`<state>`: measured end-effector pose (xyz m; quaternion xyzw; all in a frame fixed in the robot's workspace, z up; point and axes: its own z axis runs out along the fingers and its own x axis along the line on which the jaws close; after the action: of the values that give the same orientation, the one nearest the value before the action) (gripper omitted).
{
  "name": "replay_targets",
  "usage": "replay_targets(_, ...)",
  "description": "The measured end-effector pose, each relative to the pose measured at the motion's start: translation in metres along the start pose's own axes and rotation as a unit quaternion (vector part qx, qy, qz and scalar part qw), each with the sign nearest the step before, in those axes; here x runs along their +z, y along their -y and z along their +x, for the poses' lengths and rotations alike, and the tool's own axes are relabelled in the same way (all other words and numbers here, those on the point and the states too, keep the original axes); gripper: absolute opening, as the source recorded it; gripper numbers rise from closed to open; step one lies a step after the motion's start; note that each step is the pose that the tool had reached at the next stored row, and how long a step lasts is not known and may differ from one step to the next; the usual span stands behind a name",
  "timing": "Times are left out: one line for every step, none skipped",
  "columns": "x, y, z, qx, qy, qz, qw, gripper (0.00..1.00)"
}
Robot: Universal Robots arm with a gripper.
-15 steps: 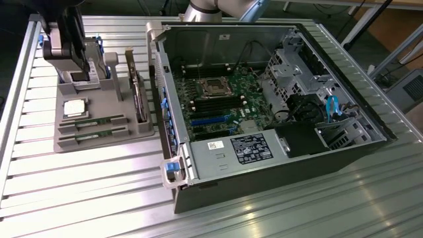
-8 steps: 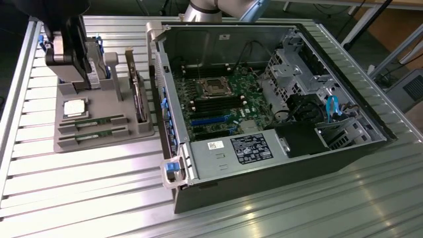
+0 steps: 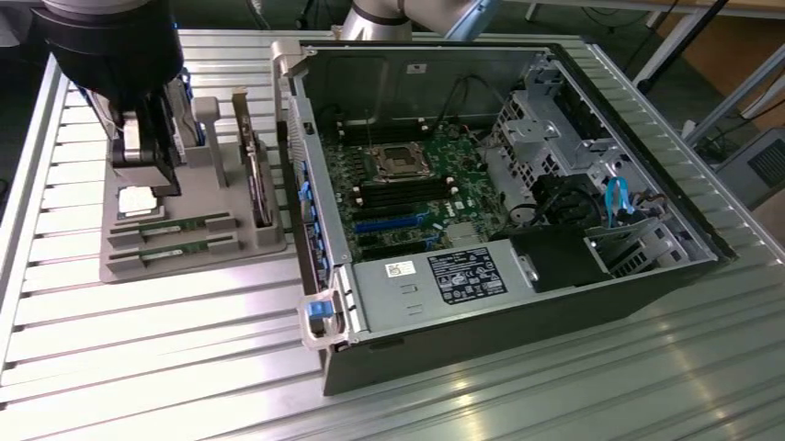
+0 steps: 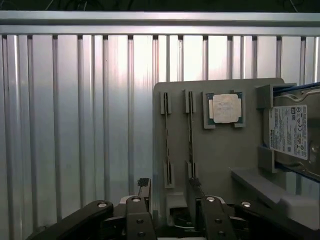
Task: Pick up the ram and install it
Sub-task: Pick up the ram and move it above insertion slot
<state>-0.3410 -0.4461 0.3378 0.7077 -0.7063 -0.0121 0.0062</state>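
At the upper left of the exterior view, the one gripper (image 3: 147, 170) hung over a grey tray (image 3: 184, 266) on the ribbed metal table (image 3: 147, 358). Its two fingers stood wide apart and held nothing.

Two rams were in the tray, side by side in separate slots at its lower part: the upper ram (image 3: 172, 223) and the lower ram (image 3: 172, 245), both below the gripper in the frame and apart from it. One silver processor (image 3: 138, 200) lay just above them, close under the fingers. One hard drive (image 3: 187, 115) stood partly behind the gripper. One expansion card (image 3: 257, 179) stood upright along the tray's right side.

To the right, filling the middle of the frame, one open computer case (image 3: 687, 230) lay on the table, its motherboard (image 3: 417, 197) exposed.

From the wrist view, the tray (image 4: 220, 155) showed both rams edge-on as thin lines, one ram (image 4: 166, 142) beside the other ram (image 4: 190, 135), with the processor (image 4: 225, 107) and the hard drive (image 4: 292, 135) further along. The gripper (image 4: 175, 215) was spread, one finger (image 4: 137, 215) over the table and the other over the tray, near the ends of the rams; contact could not be told.
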Motion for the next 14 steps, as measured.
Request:
replay_targets(0.0026,0.0001,0.0,0.0,-0.0001,0.0,1.0,0.42)
replay_targets(0.007,0.0001,0.0,0.0,-0.0003,0.0,1.0,0.42)
replay_targets(0.0113,0.0003,0.0,0.0,-0.0006,0.0,1.0,0.42)
replay_targets(0.0167,0.0004,0.0,0.0,-0.0009,0.0,1.0,0.42)
replay_targets(0.0211,-0.0005,0.0,0.0,-0.0009,0.0,1.0,0.42)
replay_targets(0.0254,-0.0027,0.0,0.0,-0.0009,0.0,1.0,0.42)
replay_targets(0.0306,-0.0036,0.0,0.0,-0.001,0.0,1.0,0.42)
replay_targets(0.0345,-0.0047,0.0,0.0,-0.001,0.0,1.0,0.42)
replay_targets(0.0369,-0.0052,0.0,0.0,-0.001,0.0,1.0,0.42)
replay_targets(0.0395,-0.0054,0.0,0.0,-0.0009,0.0,1.0,0.42)
replay_targets(0.0409,-0.0054,0.0,0.0,-0.0009,0.0,1.0,0.42)
replay_targets(0.0458,-0.0058,0.0,0.0,-0.001,0.0,1.0,0.42)
replay_targets(0.0514,-0.0063,0.0,0.0,-0.001,0.0,1.0,0.42)
replay_targets(0.0553,-0.0063,0.0,0.0,-0.0011,0.0,1.0,0.42)
